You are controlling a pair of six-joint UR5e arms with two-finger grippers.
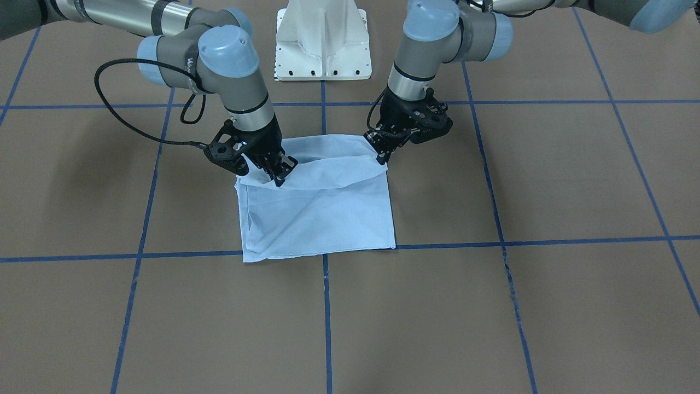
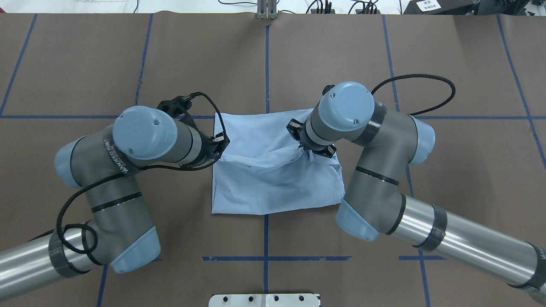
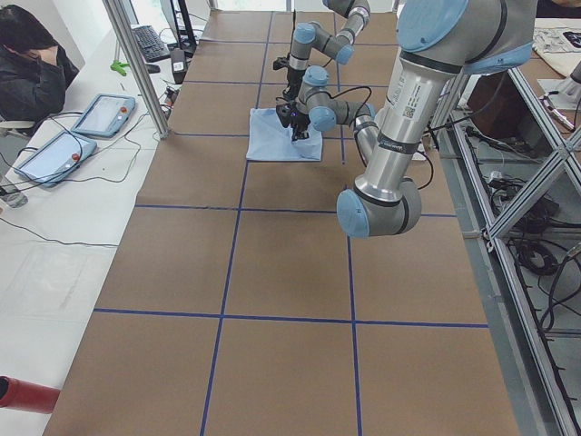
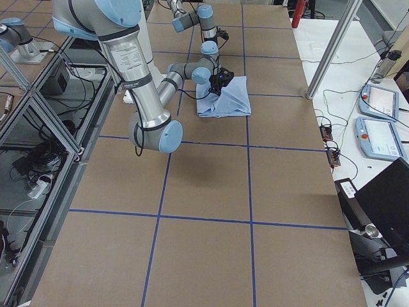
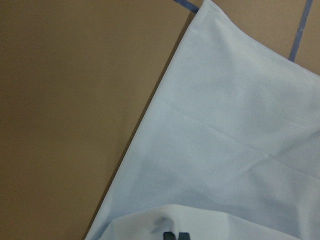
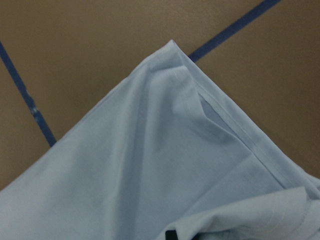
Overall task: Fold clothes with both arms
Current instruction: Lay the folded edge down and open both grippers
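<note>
Between the left gripper (image 1: 383,153) and the right gripper (image 1: 276,172), the lifted edge looks best kept taut and level, with both arms travelling together so the fold lands square. Each pair of fingers is pinched tight on one end of that edge of the light blue T-shirt (image 1: 328,219). The rest of it lies part-folded beneath them on the brown table (image 1: 492,306).

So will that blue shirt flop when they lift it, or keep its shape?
Probably flops: the T-shirt sags between the left gripper and right gripper pinching it. Likely light: the cloth looks thin and creased. Unlikely to roll.
</note>
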